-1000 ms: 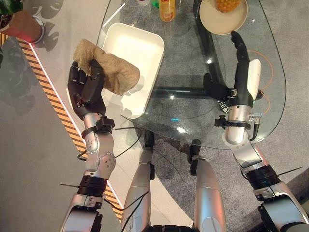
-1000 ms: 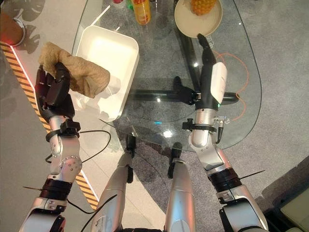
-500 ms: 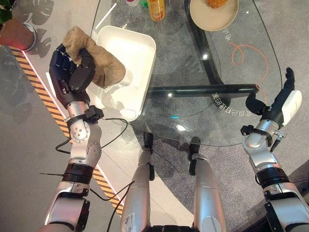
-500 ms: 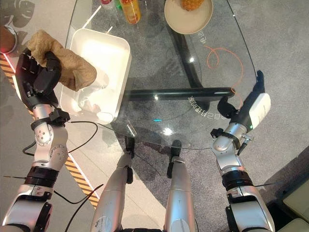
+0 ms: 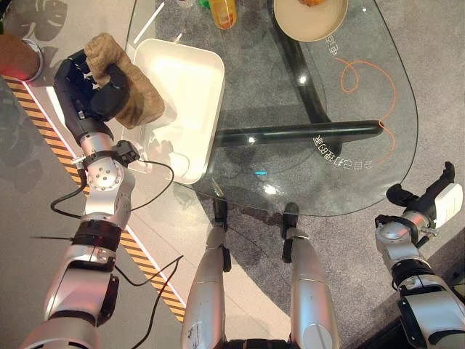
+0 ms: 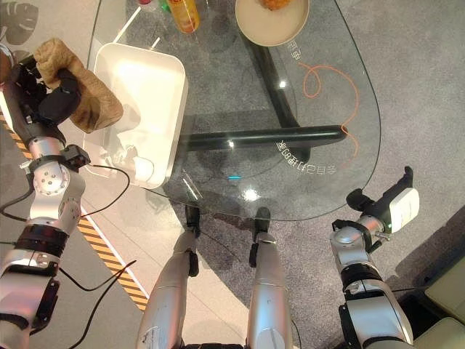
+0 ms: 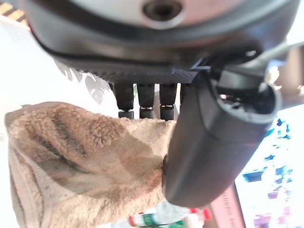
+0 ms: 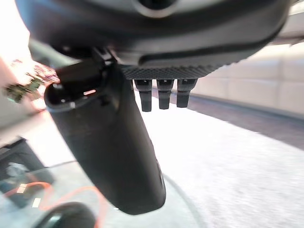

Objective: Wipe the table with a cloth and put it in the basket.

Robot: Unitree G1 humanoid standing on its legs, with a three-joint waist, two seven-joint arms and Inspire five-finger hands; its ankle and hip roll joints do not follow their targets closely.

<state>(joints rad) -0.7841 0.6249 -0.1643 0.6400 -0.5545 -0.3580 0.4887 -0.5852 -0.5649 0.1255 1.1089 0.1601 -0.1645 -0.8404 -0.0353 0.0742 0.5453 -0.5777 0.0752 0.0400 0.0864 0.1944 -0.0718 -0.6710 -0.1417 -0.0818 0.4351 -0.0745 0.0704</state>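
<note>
**Cloth in the left hand, beside the basket's outer wall**

Cloth (image 5: 120,87), tan and bunched, sits clamped in the left hand (image 5: 87,94), whose fingers and thumb curl round it; the left wrist view shows the thumb pressed into the fabric with the fingers behind it. The bundle is raised at the left edge of the white basket (image 5: 190,87), hanging partly over that near wall and partly outside it. The basket's open inside lies to the robot's right of the cloth, and its long side runs away from the robot along the glass table (image 5: 349,145).

The right hand (image 5: 438,196) is well apart, off the table's near right edge, holding nothing, its fingers looking fairly straight in its own wrist view.

Judging by this, the wiping seems done and the drop is the step in hand. The left hand is by far the nearer, and the move likely needs a short carry rightward over the basket's wall before letting go, or the cloth could slide down outside it.
</note>
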